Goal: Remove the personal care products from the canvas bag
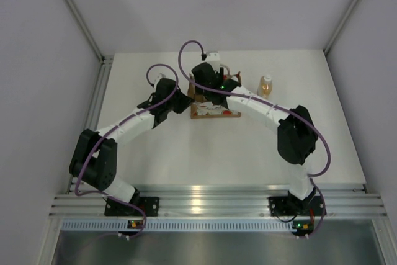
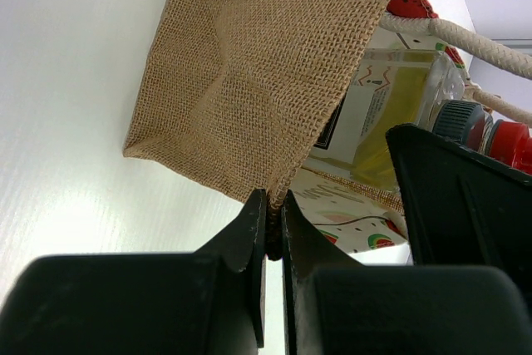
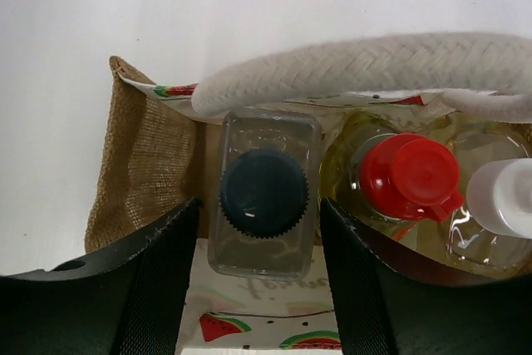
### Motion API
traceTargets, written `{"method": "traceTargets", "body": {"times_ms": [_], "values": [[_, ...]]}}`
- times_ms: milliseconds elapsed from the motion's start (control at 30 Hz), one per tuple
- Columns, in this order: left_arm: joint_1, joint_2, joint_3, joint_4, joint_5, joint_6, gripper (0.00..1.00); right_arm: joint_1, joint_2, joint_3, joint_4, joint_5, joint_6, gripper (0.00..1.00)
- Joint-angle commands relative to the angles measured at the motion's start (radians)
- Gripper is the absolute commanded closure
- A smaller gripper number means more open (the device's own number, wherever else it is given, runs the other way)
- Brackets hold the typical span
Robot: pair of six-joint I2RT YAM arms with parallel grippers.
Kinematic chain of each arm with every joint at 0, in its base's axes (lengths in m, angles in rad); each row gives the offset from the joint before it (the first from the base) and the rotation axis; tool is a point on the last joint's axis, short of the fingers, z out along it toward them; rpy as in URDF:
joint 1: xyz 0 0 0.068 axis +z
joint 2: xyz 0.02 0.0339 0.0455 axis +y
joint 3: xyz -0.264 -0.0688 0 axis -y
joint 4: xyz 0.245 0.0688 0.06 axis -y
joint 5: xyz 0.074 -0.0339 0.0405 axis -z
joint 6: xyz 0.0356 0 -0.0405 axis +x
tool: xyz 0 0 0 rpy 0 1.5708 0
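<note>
The canvas bag [image 1: 214,108] stands on the table at the back centre. My left gripper [image 2: 273,222] is shut on the bag's burlap corner seam [image 2: 249,64]. My right gripper [image 3: 259,239] is open over the bag's mouth, its fingers on either side of the squarish pale bottle with the dark grey cap [image 3: 264,193], not touching it. Beside that bottle in the bag [image 3: 137,172] stand the red-capped bottle [image 3: 411,176] and a white-capped bottle [image 3: 503,197]. One slim amber bottle with a white cap [image 1: 266,85] stands on the table to the right of the bag.
The bag's rope handle [image 3: 366,68] arches over the far side of the bottles. White enclosure walls ring the table. In the left wrist view one of my right gripper's fingers [image 2: 465,205] sits close to the bag's printed panel.
</note>
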Motion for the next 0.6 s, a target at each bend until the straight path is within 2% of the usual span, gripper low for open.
{"method": "traceTargets", "body": {"times_ms": [0,233,400,467,500,533,567], "values": [[0.017,-0.003,0.03,-0.011,-0.013,0.01,1.0,-0.004,0.014,0.049,-0.023,0.025,0.013,0.42],[0.017,0.014,0.035,-0.01,0.0,0.003,1.0,-0.03,0.059,0.051,-0.022,-0.001,0.033,0.43],[0.017,0.0,0.032,-0.011,-0.007,0.004,1.0,-0.039,0.091,0.061,-0.022,0.003,0.05,0.48],[0.017,-0.005,0.03,-0.011,-0.009,0.006,1.0,-0.039,0.103,0.072,-0.022,0.011,0.052,0.57],[0.017,-0.008,0.029,-0.011,-0.009,0.006,1.0,-0.041,0.103,0.075,-0.022,0.011,0.055,0.67],[0.017,-0.008,0.027,-0.01,-0.009,0.004,1.0,-0.039,0.102,0.078,-0.022,0.009,0.056,0.82],[0.018,-0.009,0.027,-0.011,-0.007,0.006,1.0,-0.039,0.1,0.081,-0.02,0.014,0.059,0.88]]}}
